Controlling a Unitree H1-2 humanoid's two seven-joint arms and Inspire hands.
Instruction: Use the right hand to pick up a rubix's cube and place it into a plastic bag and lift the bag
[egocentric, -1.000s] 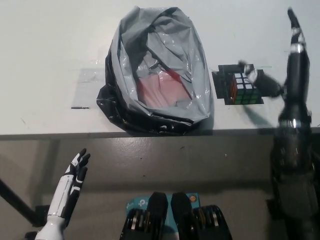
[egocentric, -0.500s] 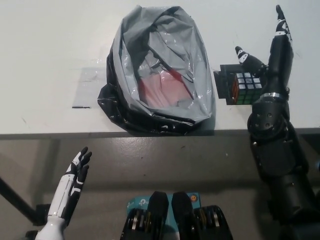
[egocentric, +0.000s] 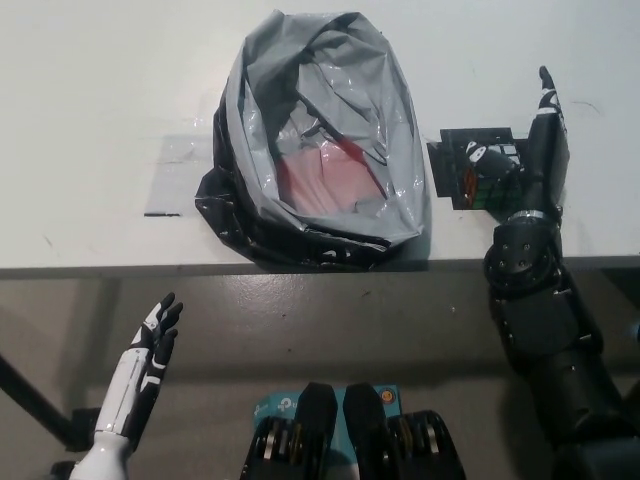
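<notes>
The cube (egocentric: 487, 177) sat near the counter's (egocentric: 90, 90) front right edge, beside the bag (egocentric: 320, 140). The right robot hand (egocentric: 525, 150) covered it, fingers spread, not yet grasping. Rigid, light, slick-faced: best pinched across opposite sides. The left robot hand (egocentric: 155, 345) rested open below the counter.

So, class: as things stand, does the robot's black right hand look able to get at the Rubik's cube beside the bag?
Probably yes. The right hand is already over the Rubik's cube, fingers apart, and nothing lies between them. The plastic bag sits clear to one side. The left hand rests low, off the table.
</notes>
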